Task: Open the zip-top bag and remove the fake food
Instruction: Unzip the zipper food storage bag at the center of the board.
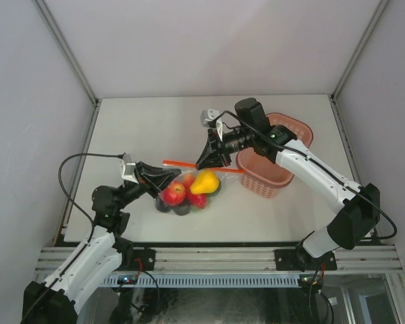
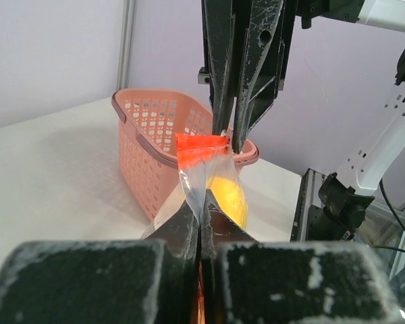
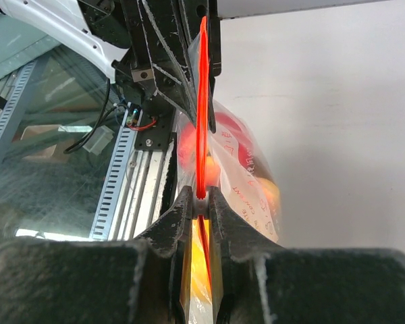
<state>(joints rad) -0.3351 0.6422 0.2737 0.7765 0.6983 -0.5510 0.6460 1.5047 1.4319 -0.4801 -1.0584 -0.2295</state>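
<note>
- At mid-desk (image 1: 142, 128), just beside the pink basket (image 1: 283, 177), the zip-top bag (image 1: 189, 192) is held between both arms, with the fake food (image 1: 204, 182) inside.
- Left fingers (image 2: 181, 233): closed on the bag's left end.
- Right fingers (image 3: 177, 219): closed on the zip strip (image 1: 179, 163).
- Step in hand: opening; the seal appears shut.
- Next move: probably part the strip while the left fingers anchor the bag.

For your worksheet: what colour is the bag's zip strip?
The zip strip is orange-red; right wrist view.
</note>
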